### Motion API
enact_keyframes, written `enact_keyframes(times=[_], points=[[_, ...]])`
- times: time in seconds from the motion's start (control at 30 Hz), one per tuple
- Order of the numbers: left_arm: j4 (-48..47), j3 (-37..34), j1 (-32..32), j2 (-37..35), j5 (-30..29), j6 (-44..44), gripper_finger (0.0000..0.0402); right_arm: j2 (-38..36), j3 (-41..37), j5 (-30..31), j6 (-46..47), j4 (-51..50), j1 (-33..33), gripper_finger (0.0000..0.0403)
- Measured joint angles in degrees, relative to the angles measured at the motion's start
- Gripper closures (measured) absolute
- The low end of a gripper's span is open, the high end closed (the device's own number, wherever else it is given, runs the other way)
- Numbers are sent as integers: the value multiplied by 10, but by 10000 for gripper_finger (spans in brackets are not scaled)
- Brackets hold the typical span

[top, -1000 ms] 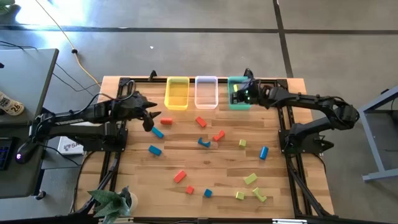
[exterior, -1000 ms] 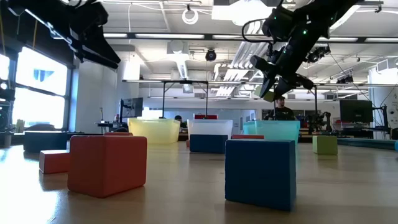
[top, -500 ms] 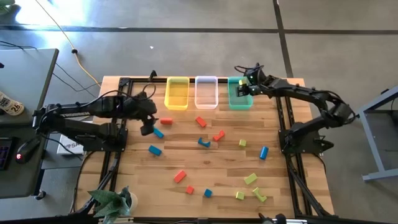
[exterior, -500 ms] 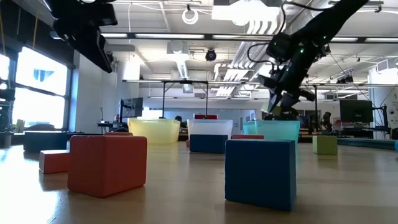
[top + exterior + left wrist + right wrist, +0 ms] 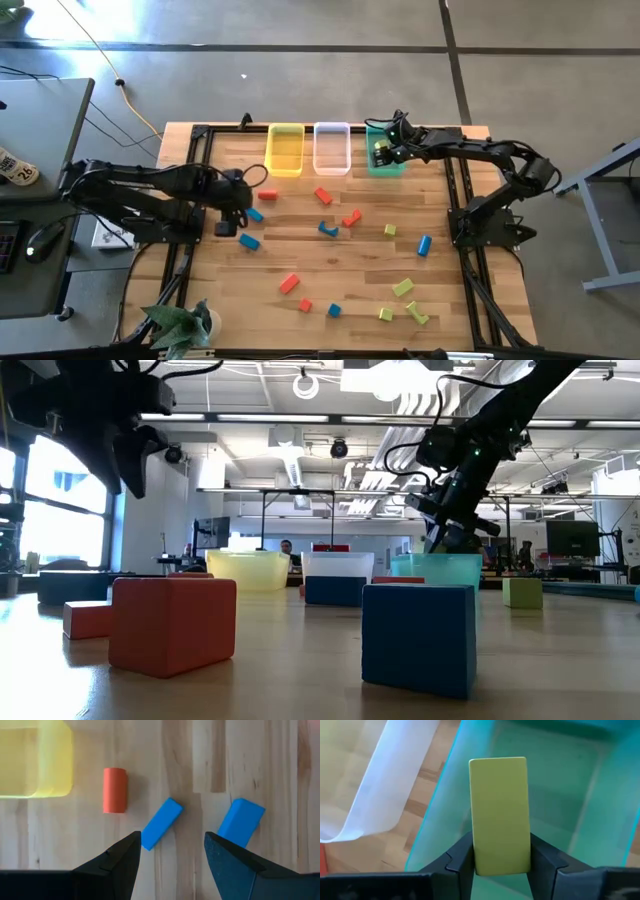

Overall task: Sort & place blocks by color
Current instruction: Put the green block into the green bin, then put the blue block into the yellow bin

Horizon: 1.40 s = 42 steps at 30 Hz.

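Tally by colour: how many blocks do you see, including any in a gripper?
Blue blocks: 5
Red-orange blocks: 5
Yellow-green blocks: 5, counting the held block in the right gripper
Total: 15

Table (image 5: pixel 330 270): pale wood planks, visible grain, smooth satin finish. Teal tray (image 5: pixel 580 795), clear tray (image 5: pixel 385 785) and yellow tray (image 5: pixel 30 760): thin translucent plastic, glossy. Yellow-green block (image 5: pixel 500 815): matt, smooth, uniform colour. Blue bars (image 5: pixel 161 823) and red-orange cylinder (image 5: pixel 115 790): matt, smooth. Gripper fingers (image 5: pixel 230 865): dark matt plastic.
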Motion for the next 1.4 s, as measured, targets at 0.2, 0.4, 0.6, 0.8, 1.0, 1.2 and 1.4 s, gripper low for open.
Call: enact_keyframes(times=[0.2,0.4,0.6,0.8,1.0,1.2,1.4], points=[[5,0,-5,61,0,67,193,0,0,-6,16,-2,0,240],[9,0,-5,126,0,116,193,-10,0,-16,41,-2,0,239],[21,0,-3,180,-23,163,193,-59,0,-21,55,-2,8,255],[38,0,19,222,-32,201,193,-108,0,-26,60,-2,30,263],[59,-1,38,258,-32,245,193,-144,0,-25,88,-2,57,263],[74,-1,42,294,-30,280,193,-169,0,-17,119,0,77,263],[102,-1,42,336,-26,284,193,-178,0,-15,151,2,103,263]])
